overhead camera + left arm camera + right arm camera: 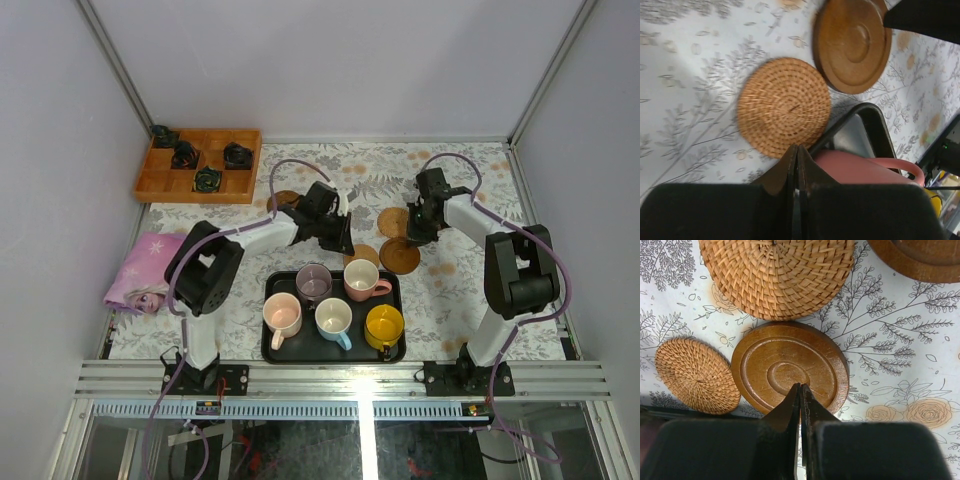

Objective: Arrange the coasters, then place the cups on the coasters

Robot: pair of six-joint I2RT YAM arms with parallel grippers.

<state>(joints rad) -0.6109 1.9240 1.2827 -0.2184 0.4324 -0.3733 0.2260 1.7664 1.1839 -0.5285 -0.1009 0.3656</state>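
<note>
Left gripper: jaws pressed together, nothing held. Tips sit at the near rim of the small woven coaster; contact cannot be told. Just beside it is the rounded corner of the black tray, with the salmon-pink cup inside.

Right gripper: jaws closed flat, nothing held, tips over the near rim of the dark wood coaster.

That coaster's edge nearly meets the small woven one, and the large woven coaster meets its far rim. A second wood coaster lies apart.

All five cups stand in the tray. Bare tablecloth lies open to the right.
</note>
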